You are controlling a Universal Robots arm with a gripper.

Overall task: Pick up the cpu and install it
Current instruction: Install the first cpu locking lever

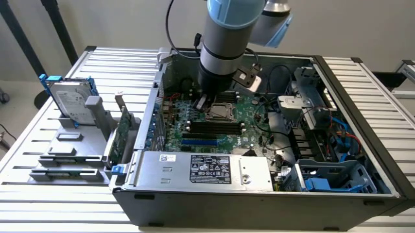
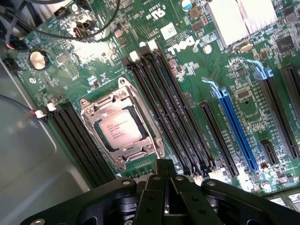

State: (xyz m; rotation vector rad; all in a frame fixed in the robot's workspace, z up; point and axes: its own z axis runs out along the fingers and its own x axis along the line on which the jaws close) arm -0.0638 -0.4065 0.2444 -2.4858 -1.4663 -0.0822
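Observation:
The cpu (image 2: 121, 130), a small square chip with a silver-grey lid, lies flat inside the metal socket frame (image 2: 151, 136) on the green motherboard; it also appears as the cpu (image 1: 224, 111) in the exterior view. My gripper (image 2: 164, 169) hangs just above the board beside the socket, its black fingers shut together with nothing between them. From outside, the gripper (image 1: 203, 102) reaches down into the open computer case, close to the socket's side toward the exterior view's left.
Black memory slots (image 2: 161, 108) flank the socket, with a blue card slot (image 2: 236, 129) and a heatsink (image 2: 240, 18) nearby. Case walls (image 1: 363, 107), cables (image 1: 337, 131) and the power supply (image 1: 201, 169) hem in the board. A hard drive (image 1: 70, 103) stands on a grey rack outside.

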